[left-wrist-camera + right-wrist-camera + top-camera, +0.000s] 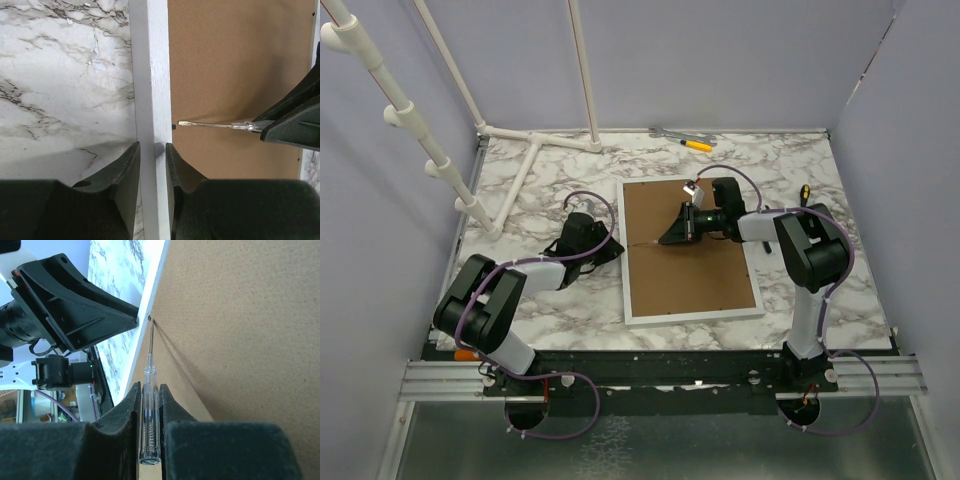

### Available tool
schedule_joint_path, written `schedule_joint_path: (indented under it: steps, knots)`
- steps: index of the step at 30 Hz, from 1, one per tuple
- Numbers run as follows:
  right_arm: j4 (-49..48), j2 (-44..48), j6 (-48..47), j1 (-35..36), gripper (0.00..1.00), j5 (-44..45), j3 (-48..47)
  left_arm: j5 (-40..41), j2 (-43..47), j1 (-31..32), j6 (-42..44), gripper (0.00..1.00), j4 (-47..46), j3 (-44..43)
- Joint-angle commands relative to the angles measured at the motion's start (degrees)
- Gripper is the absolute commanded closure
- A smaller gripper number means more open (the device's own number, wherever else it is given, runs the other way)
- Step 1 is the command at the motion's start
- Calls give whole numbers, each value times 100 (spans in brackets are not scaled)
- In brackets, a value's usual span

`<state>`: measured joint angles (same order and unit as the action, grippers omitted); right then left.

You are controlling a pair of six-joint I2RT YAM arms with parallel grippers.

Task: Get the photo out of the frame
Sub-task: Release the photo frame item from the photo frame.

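On the left rail of the frame [150, 75], my left claw [152, 162] pinches it; my right claw [150, 390] clamps a screwdriver [149, 365], tip at the rail's inner edge.

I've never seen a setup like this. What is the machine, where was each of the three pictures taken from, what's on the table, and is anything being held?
Two small robot arms are bolted at the near edge of a marble table. One picture looks down from above and behind them. The other two come from cameras on the wrists, so each shows its own black fingers at the bottom.

The frame lies face down on the table with its brown back up. The photo itself is not visible. The left gripper straddles the frame's white left rail and seems to pinch it. The right gripper holds a slim clear-handled screwdriver, with its tip at a small dark tab beside that rail.

A yellow-handled screwdriver lies at the far edge, and white pipes lie at the far left.
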<state>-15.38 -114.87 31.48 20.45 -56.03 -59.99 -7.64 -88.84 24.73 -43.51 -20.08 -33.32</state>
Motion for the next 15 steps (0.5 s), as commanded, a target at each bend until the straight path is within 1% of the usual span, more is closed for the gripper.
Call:
schedule_joint_path:
  steps: [1,15]
  knots:
    - [145,-212,-50,78,99,2,-74,-162,-63,-48,-43,73,-198,-169]
    - [156,-299,-32,139,99,-13,-118,-261,-243,-100,-127,75,-369,-198]
